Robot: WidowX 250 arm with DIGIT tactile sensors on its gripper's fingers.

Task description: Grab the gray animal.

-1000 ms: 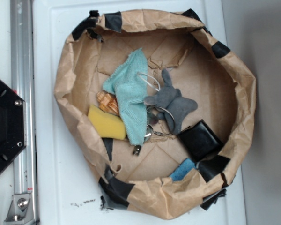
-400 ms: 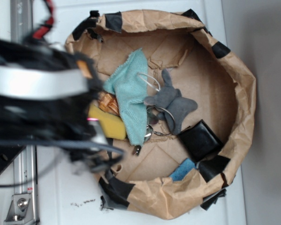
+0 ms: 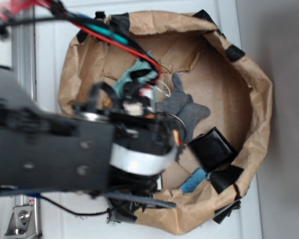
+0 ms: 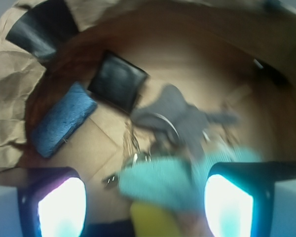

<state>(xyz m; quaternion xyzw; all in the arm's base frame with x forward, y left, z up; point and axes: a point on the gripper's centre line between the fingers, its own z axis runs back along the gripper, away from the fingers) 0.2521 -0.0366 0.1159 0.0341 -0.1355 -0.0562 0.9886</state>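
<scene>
The gray animal (image 3: pixel 188 107) lies near the middle of the brown paper bin (image 3: pixel 254 89), its long ears pointing to the far wall. My arm hangs over the bin's left half, just left of the toy, and hides my fingers in the exterior view. In the wrist view the gray animal (image 4: pixel 183 116) lies ahead of my gripper (image 4: pixel 145 197) and slightly right, not between the fingers. The gripper is open, its two fingertips (image 4: pixel 59 207) wide apart above the teal cloth (image 4: pixel 163 178). Nothing is held.
A black square box (image 3: pixel 213 148) sits right of the toy, with a blue sponge (image 3: pixel 194 180) beside it. Metal rings (image 4: pixel 138 154) lie under the toy's edge. A yellow sponge (image 4: pixel 153 219) shows below the cloth. The bin's crumpled walls with black tape (image 3: pixel 229 177) rise all around.
My arm has swung in from the left and now covers the bin's left half, hiding the yellow sponge and most of the teal cloth. The objects have not moved.
</scene>
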